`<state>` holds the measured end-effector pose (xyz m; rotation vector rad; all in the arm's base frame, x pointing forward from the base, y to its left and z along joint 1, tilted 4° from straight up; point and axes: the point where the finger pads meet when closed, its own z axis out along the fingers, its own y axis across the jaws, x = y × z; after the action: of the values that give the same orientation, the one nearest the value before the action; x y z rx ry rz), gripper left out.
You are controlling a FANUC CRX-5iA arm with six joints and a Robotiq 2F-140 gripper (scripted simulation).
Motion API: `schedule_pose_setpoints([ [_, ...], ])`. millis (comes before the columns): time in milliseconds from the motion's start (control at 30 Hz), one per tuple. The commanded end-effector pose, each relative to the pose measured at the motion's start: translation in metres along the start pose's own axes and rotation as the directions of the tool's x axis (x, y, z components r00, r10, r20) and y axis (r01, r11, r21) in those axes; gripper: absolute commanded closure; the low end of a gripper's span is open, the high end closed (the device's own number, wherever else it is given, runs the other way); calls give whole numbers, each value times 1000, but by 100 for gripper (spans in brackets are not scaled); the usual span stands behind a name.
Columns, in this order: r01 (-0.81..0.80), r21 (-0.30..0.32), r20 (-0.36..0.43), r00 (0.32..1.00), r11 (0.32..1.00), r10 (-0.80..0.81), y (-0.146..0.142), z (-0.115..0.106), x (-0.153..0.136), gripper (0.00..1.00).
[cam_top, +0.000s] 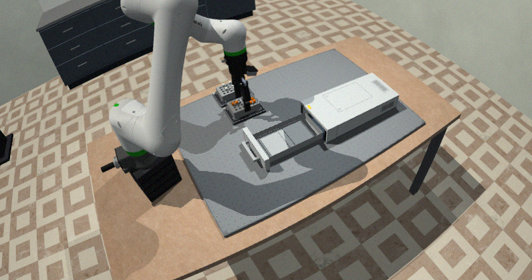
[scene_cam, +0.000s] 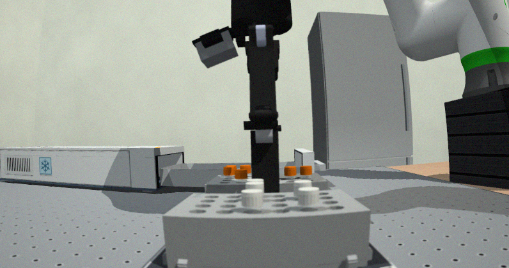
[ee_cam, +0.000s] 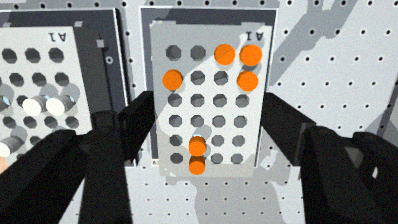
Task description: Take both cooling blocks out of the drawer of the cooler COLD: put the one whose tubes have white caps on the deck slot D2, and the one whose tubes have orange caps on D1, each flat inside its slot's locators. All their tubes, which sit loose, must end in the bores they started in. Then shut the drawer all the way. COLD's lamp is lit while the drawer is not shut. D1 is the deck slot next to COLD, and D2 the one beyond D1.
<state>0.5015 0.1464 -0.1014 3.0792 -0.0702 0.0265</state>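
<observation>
The orange-capped block [cam_top: 238, 109] [scene_cam: 227, 186] [ee_cam: 209, 111] sits on D1 [cam_top: 251, 116] [ee_cam: 210, 16] and looks flat, with several orange-capped tubes standing in its bores. My gripper [cam_top: 242, 101] [scene_cam: 265, 189] [ee_cam: 207, 106] is open, pointing down, with one finger beside each long side of this block and slim gaps. The white-capped block [cam_top: 225, 90] [scene_cam: 266, 234] [ee_cam: 47, 67] looks flat on D2 [cam_top: 218, 101] [ee_cam: 109, 90], its tubes upright in bores. The drawer [cam_top: 254, 148] of COLD [cam_top: 346, 109] [scene_cam: 89, 166] is pulled out and holds no block. The lamp [cam_top: 309, 107] is lit yellow.
The drawer's handle side faces the robot base [cam_top: 154, 174]. The two slots lie close together, so one finger is in the narrow gap between the blocks. The perforated deck [cam_top: 335, 66] carries COLD and both slots. A fridge [scene_cam: 363, 87] stands in the background.
</observation>
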Motion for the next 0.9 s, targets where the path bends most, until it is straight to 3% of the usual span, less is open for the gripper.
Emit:
schedule_pose_setpoints([
  [0,0,1,-2,1000,1000,0,0,-1,1,34],
  [533,0,1,-2,1000,1000,0,0,-1,1,34],
  [567,0,1,-1,1000,1000,0,0,-30,1,34],
  [867,0,1,-2,1000,1000,0,0,-42,1,34],
])
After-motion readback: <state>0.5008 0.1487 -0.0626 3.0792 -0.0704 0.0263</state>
